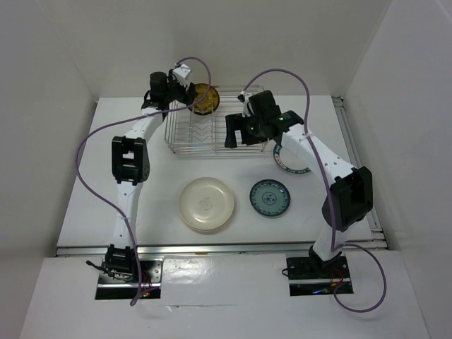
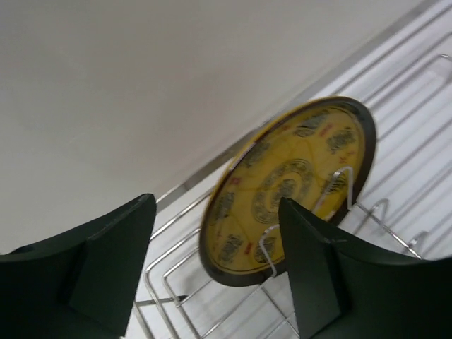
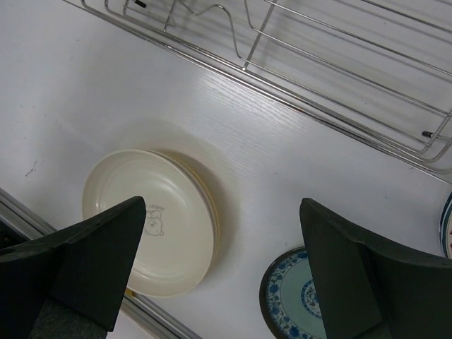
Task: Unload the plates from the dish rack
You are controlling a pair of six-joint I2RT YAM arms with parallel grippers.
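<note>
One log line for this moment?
dish rack: yellow patterned plate standing | left pincer: open, facing it | right pincer: open, empty | table: cream plates, blue-patterned plate, dark-rimmed plate

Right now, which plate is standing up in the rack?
The yellow patterned plate, upright in the dish rack. The cream plate, blue plate and white plate lie flat.

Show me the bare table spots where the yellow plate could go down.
Bare table lies between the dish rack, the left arm and the cream plates; a strip also runs between rack and blue-patterned plate. Crowded right of the rack: the rimmed plate lies under the right arm.
</note>
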